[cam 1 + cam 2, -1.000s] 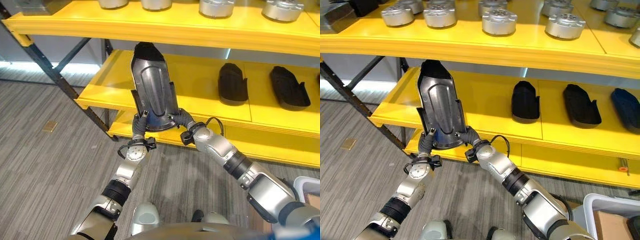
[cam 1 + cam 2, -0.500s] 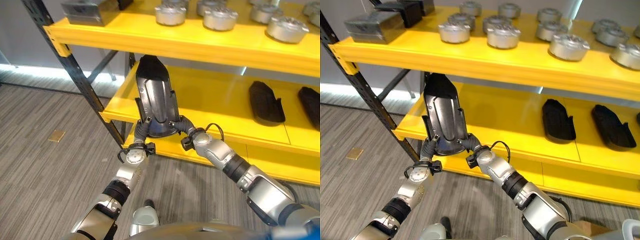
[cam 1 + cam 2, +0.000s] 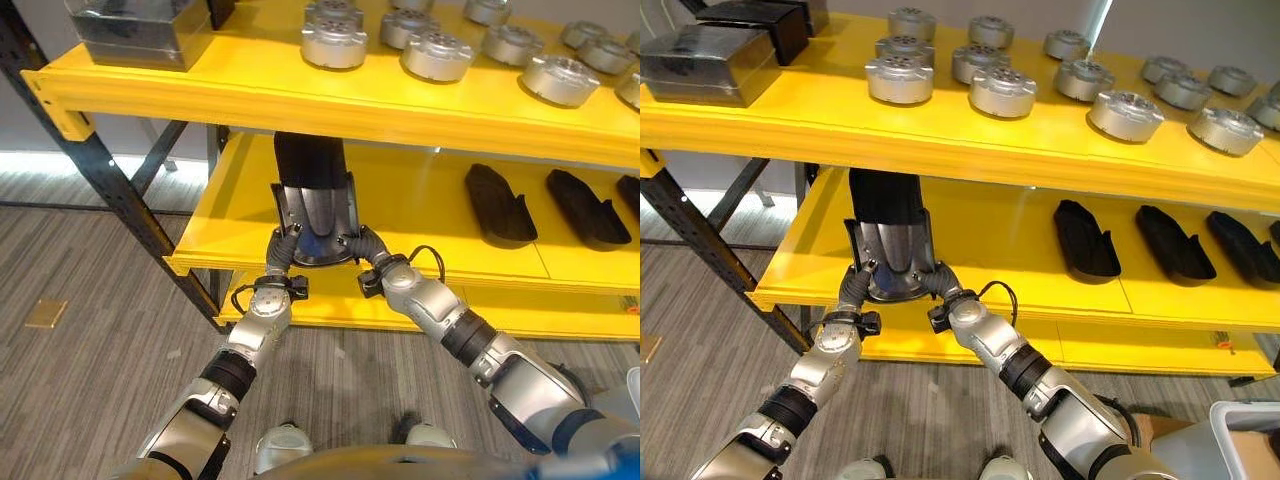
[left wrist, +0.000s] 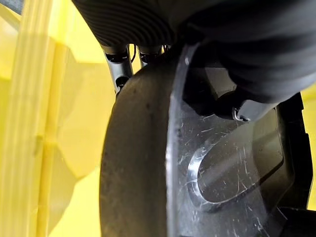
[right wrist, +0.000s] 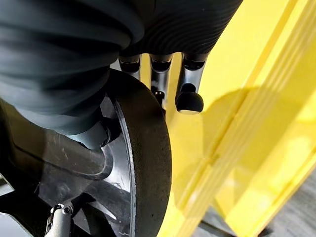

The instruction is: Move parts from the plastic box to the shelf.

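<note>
1 black part (image 3: pixel 887 240) gripped by left hand (image 3: pixel 854 287) and right hand (image 3: pixel 943 284) | middle shelf (image 3: pixel 1000 250): 4 black parts (image 3: pixel 1085 238) visible | top shelf (image 3: pixel 840 120) edge hides held part's tip

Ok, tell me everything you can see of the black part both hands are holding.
The black part is a long, glossy shell of dark moulded plastic with raised ribs and fine scratches, its rounded end nearest the robot. It is tilted over the front of the middle shelf, its far end hidden under the top shelf. The left hand and right hand grip its near rim on either side.
</note>
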Robot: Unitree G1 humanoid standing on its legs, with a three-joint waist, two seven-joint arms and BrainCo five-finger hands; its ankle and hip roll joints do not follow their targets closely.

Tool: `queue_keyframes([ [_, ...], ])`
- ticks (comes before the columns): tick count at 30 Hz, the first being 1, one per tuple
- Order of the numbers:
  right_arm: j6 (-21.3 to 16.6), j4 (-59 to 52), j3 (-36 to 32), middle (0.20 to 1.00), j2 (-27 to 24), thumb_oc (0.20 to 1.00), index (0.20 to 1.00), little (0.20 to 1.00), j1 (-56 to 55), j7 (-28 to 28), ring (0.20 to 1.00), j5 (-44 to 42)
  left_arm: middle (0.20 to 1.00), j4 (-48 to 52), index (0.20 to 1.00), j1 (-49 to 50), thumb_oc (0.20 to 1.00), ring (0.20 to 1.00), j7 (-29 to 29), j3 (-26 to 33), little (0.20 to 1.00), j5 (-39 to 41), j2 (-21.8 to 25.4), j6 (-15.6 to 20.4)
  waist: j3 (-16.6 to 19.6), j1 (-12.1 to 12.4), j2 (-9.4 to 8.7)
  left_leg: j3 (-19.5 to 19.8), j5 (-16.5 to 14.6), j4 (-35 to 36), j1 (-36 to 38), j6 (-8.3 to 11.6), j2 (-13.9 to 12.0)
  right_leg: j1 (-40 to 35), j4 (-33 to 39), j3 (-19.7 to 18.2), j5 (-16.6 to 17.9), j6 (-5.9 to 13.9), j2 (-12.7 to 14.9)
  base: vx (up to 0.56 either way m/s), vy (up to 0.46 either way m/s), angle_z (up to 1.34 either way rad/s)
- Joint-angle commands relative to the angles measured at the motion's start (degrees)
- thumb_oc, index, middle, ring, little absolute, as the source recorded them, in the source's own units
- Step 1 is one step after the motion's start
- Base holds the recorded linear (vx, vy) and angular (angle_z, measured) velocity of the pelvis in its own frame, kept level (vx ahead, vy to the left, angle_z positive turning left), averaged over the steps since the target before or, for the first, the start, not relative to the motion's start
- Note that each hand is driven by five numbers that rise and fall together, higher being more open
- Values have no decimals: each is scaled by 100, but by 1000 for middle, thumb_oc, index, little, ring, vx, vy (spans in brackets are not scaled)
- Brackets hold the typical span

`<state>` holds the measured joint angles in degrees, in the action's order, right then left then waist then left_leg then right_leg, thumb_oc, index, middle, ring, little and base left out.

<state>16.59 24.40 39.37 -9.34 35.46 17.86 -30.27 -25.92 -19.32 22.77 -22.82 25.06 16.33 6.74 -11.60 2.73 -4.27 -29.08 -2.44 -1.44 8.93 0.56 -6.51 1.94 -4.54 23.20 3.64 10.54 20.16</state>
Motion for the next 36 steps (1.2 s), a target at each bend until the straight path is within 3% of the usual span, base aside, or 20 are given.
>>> queue_keyframes([
  [1,-706,-777,241,200,994,200,200,200,379,-361,200,-328,200,504,200,-941,200,200,-221,-800,200,-290,-620,158,28,-132,60,578,-170,-95,-4,28,-230,-142,18,-629,427,128,-169,155,-252,32],
  [3,-768,-838,129,200,937,200,200,200,330,-347,200,-332,200,575,200,-900,200,200,-209,-837,200,-317,-682,128,27,-176,52,594,-133,-189,-34,86,-330,-264,78,-699,304,83,-317,220,-306,64],
  [5,-575,-976,96,200,848,200,200,200,413,-459,200,-288,200,658,200,-881,200,200,-60,-852,200,-325,-785,116,13,-230,85,562,-60,-297,-106,264,-513,-390,47,-642,-63,-146,-557,267,-315,21],
  [9,-367,-996,109,200,809,200,200,200,624,-564,200,-241,200,635,200,-875,200,200,47,-805,200,-317,-860,238,-4,-250,143,544,66,-400,-287,450,-774,-468,46,-528,-335,-363,-710,173,-169,-49],
  [10,-367,-1026,117,200,792,200,200,200,676,-544,200,-218,200,599,200,-889,200,200,52,-795,200,-288,-845,292,-18,-260,158,530,94,-421,-334,484,-834,-438,17,-507,-381,-398,-735,158,-186,-37],
  [11,-398,-1103,95,200,718,200,200,200,935,-360,200,-221,200,417,200,-1032,200,200,14,-747,200,-229,-788,577,-148,-318,211,566,103,-507,-483,622,-1015,-323,-143,-510,-602,-471,-810,104,-142,-15],
  [17,-598,-939,-153,200,460,200,200,200,1756,-323,200,-244,200,14,200,-1706,200,200,-28,-660,200,-113,-708,964,-531,-437,300,657,249,-619,-899,731,-1275,251,-596,-638,-830,-627,-978,-32,-73,2],
  [22,-700,-632,-265,200,227,200,200,200,2289,-426,200,-487,200,-418,200,-2277,200,200,79,-555,200,-53,-755,1051,-810,-534,394,760,344,-752,-1201,770,-1340,683,-954,-777,-918,-687,-1052,-15,5,8],
  [27,-667,-488,-254,200,239,200,200,200,2519,-599,200,-347,200,-636,200,-2609,200,200,209,-492,200,95,-780,1067,-1020,-547,469,890,322,-947,-1472,743,-1245,987,-1258,-851,-981,-712,-1013,-10,31,4],
  [36,-730,-325,-253,200,298,200,200,200,2648,-317,200,-416,200,-899,200,-2874,200,200,50,-534,200,27,-672,947,-1177,-541,517,956,239,-1089,-1643,690,-1155,1198,-1481,-904,-1002,-693,-921,-15,24,3],
])
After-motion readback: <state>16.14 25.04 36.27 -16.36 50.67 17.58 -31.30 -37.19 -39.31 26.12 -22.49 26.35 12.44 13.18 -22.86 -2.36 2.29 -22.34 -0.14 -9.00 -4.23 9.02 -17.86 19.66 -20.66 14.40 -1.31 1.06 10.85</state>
